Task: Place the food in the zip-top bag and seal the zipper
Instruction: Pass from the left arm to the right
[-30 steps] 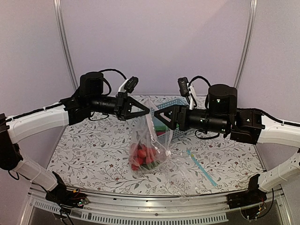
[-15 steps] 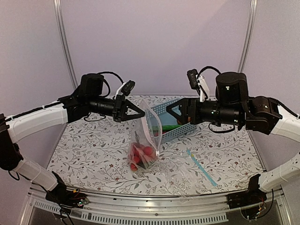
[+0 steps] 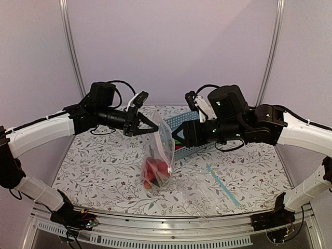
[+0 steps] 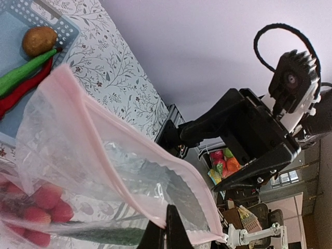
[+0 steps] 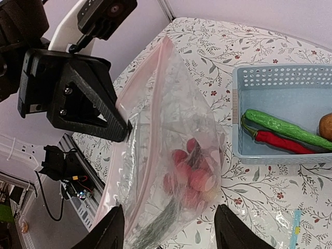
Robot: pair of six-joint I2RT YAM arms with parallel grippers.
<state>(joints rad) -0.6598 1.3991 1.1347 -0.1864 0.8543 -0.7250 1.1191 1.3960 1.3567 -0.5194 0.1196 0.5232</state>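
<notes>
Over your table (image 3: 93, 171), the bag (image 3: 160, 153) hangs beside the basket (image 5: 280, 78) from your left gripper (image 3: 154, 126), jaws pinching its zipper (image 4: 111, 118), your right gripper (image 3: 174, 138) spread nearby; fruits (image 5: 189, 179) and a green vegetable (image 5: 155, 233) sit inside, another vegetable (image 5: 280, 127), chili (image 5: 282, 142) and potato (image 5: 327, 126) in the basket.

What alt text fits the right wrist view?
The left end effector pinches the mouth of a clear bag holding red fruits and a green vegetable. Beside it, a blue basket holds another green vegetable, a chili and a potato; the right end effector is open.
</notes>
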